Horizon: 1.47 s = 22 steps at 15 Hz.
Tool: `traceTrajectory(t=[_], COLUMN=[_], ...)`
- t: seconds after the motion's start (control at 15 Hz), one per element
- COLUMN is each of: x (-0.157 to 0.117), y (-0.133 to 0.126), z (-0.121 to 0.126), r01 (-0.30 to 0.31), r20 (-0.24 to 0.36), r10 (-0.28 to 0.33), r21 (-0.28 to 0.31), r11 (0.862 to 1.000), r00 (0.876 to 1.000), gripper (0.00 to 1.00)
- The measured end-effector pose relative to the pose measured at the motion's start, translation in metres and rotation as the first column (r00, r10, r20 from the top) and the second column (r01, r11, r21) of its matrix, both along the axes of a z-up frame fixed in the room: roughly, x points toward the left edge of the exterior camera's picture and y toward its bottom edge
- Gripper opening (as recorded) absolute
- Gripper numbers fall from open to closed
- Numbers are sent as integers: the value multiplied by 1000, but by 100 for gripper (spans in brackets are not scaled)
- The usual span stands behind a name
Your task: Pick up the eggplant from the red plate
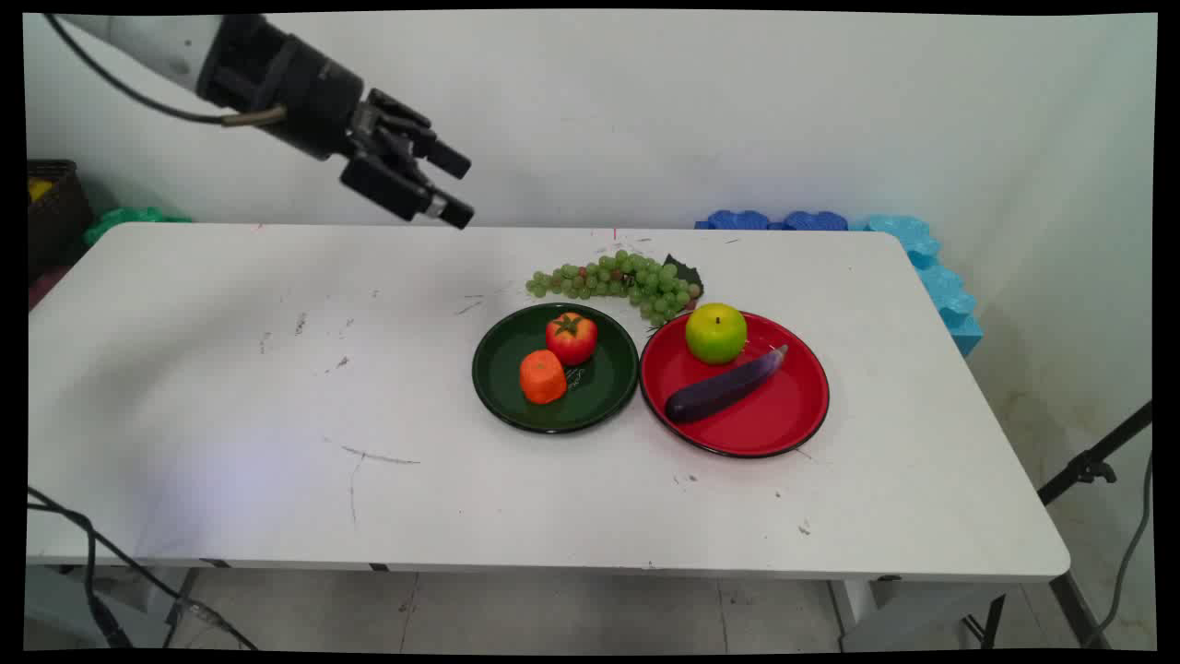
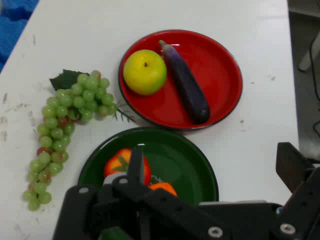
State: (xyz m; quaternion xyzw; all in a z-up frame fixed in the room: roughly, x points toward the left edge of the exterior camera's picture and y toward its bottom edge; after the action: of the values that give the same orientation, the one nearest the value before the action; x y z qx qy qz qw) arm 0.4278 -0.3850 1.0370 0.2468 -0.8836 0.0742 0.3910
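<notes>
My gripper (image 1: 458, 187) hangs open and empty in the air above the table's far edge, left of the fruit. Nearest to it is a bunch of green grapes (image 1: 616, 281) lying on the white table (image 1: 277, 415). In front of the grapes a dark green plate (image 1: 604, 387) carries a red tomato (image 1: 572, 337) and an orange piece (image 1: 542, 376). Touching its right side, a red plate (image 1: 774, 420) bears a green apple (image 1: 715, 333) and a purple eggplant (image 1: 725, 386). In the hand view the gripper (image 2: 215, 165) looks down on the green plate (image 2: 180, 160), grapes (image 2: 62, 132), apple (image 2: 145, 72) and eggplant (image 2: 186, 84).
Blue foam pieces (image 1: 931, 267) lie against the wall behind the table's far right corner. A dark basket (image 1: 55, 212) and a green object (image 1: 129, 219) sit off the far left corner. A black stand leg (image 1: 1092, 466) is at the right, and cables (image 1: 92, 553) hang at the near left.
</notes>
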Motion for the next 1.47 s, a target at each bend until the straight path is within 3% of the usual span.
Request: traceTrajectory(t=[0.67,1.47], x=[-77,-200], y=[-33,-66], z=[-4,-71], r01=[-126,-225], r20=[26,138], r10=[125,210], r21=[28,110], r11=[992,968], r00=[992,968], gripper=[100,100])
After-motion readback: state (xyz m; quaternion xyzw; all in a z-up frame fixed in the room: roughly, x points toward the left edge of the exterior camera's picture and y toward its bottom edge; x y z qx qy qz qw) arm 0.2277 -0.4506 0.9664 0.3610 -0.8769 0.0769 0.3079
